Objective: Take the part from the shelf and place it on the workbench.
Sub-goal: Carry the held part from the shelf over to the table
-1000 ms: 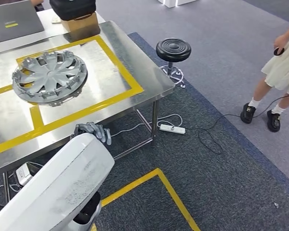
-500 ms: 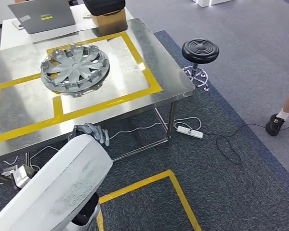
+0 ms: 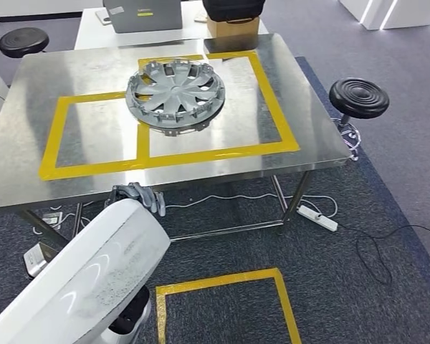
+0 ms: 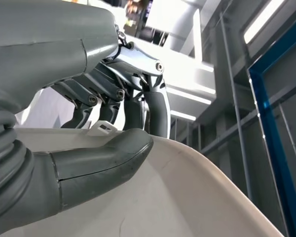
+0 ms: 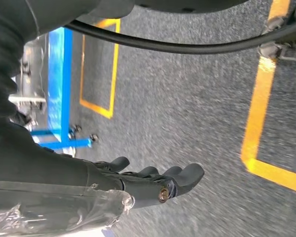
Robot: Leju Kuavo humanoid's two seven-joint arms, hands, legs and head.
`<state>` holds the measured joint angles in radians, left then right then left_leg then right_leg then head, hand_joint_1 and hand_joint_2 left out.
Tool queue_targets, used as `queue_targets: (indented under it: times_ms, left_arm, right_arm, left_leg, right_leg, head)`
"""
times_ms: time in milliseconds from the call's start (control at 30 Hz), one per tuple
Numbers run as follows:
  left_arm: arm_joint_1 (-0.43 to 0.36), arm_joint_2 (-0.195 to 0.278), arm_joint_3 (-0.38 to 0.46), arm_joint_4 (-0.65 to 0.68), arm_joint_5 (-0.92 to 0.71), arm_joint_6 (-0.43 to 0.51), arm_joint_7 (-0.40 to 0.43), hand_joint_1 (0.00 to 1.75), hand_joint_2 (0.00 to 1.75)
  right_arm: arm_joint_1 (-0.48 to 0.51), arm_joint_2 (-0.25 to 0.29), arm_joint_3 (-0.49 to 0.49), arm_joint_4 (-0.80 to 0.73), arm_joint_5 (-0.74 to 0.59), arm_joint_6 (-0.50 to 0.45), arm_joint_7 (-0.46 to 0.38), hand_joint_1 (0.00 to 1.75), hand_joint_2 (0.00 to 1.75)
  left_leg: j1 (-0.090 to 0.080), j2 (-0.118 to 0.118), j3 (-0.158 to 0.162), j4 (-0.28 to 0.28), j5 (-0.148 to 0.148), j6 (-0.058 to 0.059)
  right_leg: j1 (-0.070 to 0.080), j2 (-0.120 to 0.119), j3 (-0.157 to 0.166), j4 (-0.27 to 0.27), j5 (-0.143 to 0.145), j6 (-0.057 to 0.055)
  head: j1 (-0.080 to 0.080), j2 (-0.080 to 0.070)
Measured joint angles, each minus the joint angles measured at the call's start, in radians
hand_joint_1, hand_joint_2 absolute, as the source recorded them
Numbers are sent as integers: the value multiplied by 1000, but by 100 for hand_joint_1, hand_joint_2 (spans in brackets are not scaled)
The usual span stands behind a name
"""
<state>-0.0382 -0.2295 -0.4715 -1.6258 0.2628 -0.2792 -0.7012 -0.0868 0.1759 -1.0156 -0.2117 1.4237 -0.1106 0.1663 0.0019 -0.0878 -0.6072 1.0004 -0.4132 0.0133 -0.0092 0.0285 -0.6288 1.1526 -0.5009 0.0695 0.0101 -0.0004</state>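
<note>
White part (image 3: 94, 279) gripped by left robot hand (image 3: 137, 195), lower left; right robot hand (image 5: 154, 180) empty, fingers straight. Carry level, set on steel surface (image 3: 29, 143) clear of hubcap (image 3: 175, 93).

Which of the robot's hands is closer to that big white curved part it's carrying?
Left. The left hand grips the white part at its upper edge, fingers over the rim. The right hand hangs above the carpet, holding nothing.

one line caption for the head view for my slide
Left hand holds a white part before the steel workbench bearing a hubcap.
</note>
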Motion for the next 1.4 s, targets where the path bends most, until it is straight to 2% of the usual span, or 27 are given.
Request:
queue_targets:
  times_ms: [67,100,167,200,233,300,333,367,400,433,467,500,567,633,733,767,867,900,933,967,1033,1100,1200,1267,1300,1367,1400]
  left_arm:
    - [0,0,0,0,0,0,0,155,175]
    - [0,0,0,0,0,0,0,155,175]
    - [0,1,0,0,0,-1,0,155,175]
    - [0,1,1,0,0,-1,0,155,175]
    - [-1,2,1,0,0,-2,0,155,175]
    - [-2,2,1,0,0,-3,0,155,175]
    - [-2,2,1,0,0,-4,0,155,175]
    - [-2,2,1,1,0,-4,0,155,175]
    - [-2,3,2,1,0,-4,0,155,175]
    - [-1,3,2,1,0,-4,0,155,175]
    - [-1,3,3,1,0,-4,0,155,175]
    - [-1,3,3,1,1,-4,0,155,175]
    - [-2,2,3,1,1,-5,0,155,175]
    - [-2,2,4,1,1,-5,0,155,175]
    - [-2,0,5,1,1,-5,0,155,175]
    - [-2,0,5,1,2,-5,0,155,175]
    - [-2,-1,4,1,2,-4,3,155,175]
    - [-2,-1,4,2,2,-4,5,155,175]
    - [-2,-1,4,2,3,-4,8,155,175]
    - [-2,-1,3,2,7,-4,15,155,175]
    - [-3,-1,-1,3,26,-14,36,155,175]
    - [-6,0,-10,4,46,-34,57,155,175]
    - [-8,2,-21,8,49,-56,58,155,175]
    - [-9,3,-22,11,44,-60,50,155,175]
    - [-9,3,-23,12,39,-60,47,155,175]
    - [-9,4,-24,15,25,-58,41,155,175]
    - [-9,5,-24,17,14,-55,36,155,175]
  right_arm:
    - [-1,1,0,1,0,0,0,0,175]
    - [-1,1,0,1,0,0,0,0,175]
    - [-2,1,0,1,0,-1,1,0,175]
    - [-3,2,0,1,-1,-1,1,0,175]
    - [-3,2,0,1,-2,-1,0,0,175]
    - [-3,2,-2,1,-14,3,-8,0,175]
    - [-2,2,-4,1,-23,6,-14,0,175]
    - [0,1,-6,1,-30,10,-19,0,175]
    - [0,1,-8,1,-35,13,-23,0,175]
    - [0,0,-10,1,-34,13,-24,0,175]
    - [-1,0,-10,1,-33,13,-24,0,175]
    - [-2,0,-10,1,-31,13,-24,0,175]
    - [-3,0,-10,1,-27,12,-24,0,175]
    - [-3,0,-10,1,-10,2,-24,0,175]
    - [-4,0,3,1,42,-32,-11,0,175]
    - [-3,0,11,1,58,-44,3,0,175]
    - [-1,0,30,1,84,-64,44,0,175]
    - [0,0,34,1,87,-67,55,0,175]
    - [1,0,38,1,90,-73,67,0,175]
    - [2,0,41,1,89,-82,83,0,175]
    - [1,0,45,1,81,-105,113,0,175]
    - [-1,1,45,1,71,-126,132,0,175]
    - [-1,2,45,2,67,-147,138,0,175]
    - [-1,2,45,2,68,-154,139,0,175]
    - [-1,2,45,2,69,-155,139,0,175]
    - [-1,2,45,2,69,-154,140,0,175]
    - [-1,2,45,2,68,-150,143,0,175]
  left_leg:
    - [0,-25,-5,4,2,-11]
    - [0,-35,-9,4,5,-18]
    - [4,-53,-14,0,12,-30]
    - [3,-44,-18,4,9,-35]
    - [2,-21,-28,23,-5,-40]
    - [-2,44,-74,118,-61,-49]
    - [-1,63,-107,186,-92,-52]
    - [0,72,-134,242,-112,-54]
    - [1,75,-146,270,-115,-54]
    - [1,76,-140,262,-100,-53]
    - [1,76,-113,218,-72,-50]
    - [1,79,-75,153,-41,-46]
    - [-2,86,-9,38,-11,-38]
    - [-5,88,9,-1,-14,-30]
    - [-2,85,12,-9,-10,-11]
    - [1,85,14,-12,-8,-6]
    - [1,83,15,-12,-10,1]
    - [0,81,16,-12,-10,2]
    - [0,79,17,-12,-11,2]
    - [1,77,18,-12,-12,1]
    - [0,73,23,-10,-15,-6]
    - [-2,70,22,-6,-18,-17]
    - [-2,69,21,-7,-17,-31]
    - [0,72,7,23,-40,-41]
    - [0,73,-15,69,-67,-46]
    - [1,74,-79,198,-127,-51]
    - [2,74,-107,251,-143,-51]
  right_leg:
    - [-10,46,46,-103,35,-3]
    - [-11,59,53,-118,34,-7]
    - [-10,43,55,-121,37,-22]
    - [-9,32,56,-123,39,-29]
    - [-10,21,58,-125,40,-37]
    - [-9,1,58,-128,42,-47]
    - [-8,-9,57,-129,41,-49]
    - [-7,-20,57,-129,41,-49]
    - [-6,-28,56,-128,41,-49]
    - [-5,-34,56,-128,41,-49]
    - [-4,-39,57,-128,41,-49]
    - [-4,-41,58,-128,41,-48]
    - [2,-43,58,-127,39,-41]
    - [5,-44,57,-130,39,-30]
    - [3,-42,53,-118,27,-13]
    - [3,-39,37,-84,6,-9]
    - [1,-33,-55,101,-75,-1]
    - [1,-33,-76,137,-81,0]
    - [0,-33,-80,138,-69,1]
    - [-1,-33,-63,98,-39,2]
    - [-3,-30,1,-38,27,2]
    - [-4,-24,43,-122,52,-5]
    - [-1,-21,44,-129,53,-27]
    - [-3,-21,43,-131,56,-39]
    - [-5,-22,44,-132,57,-44]
    - [-5,-25,43,-132,56,-49]
    - [-4,-27,43,-132,56,-50]
  head:
    - [0,0]
    - [1,0]
    - [1,0]
    - [-1,0]
    - [-6,0]
    - [-16,0]
    - [-20,0]
    - [-19,0]
    - [-20,0]
    - [-20,0]
    - [-20,0]
    - [-20,0]
    - [-20,0]
    - [-20,0]
    - [-17,0]
    - [-14,0]
    - [-4,0]
    - [-4,0]
    - [-3,0]
    - [-3,0]
    - [-3,0]
    - [-3,0]
    - [-4,0]
    - [-6,0]
    - [-8,0]
    - [-12,0]
    - [-12,0]
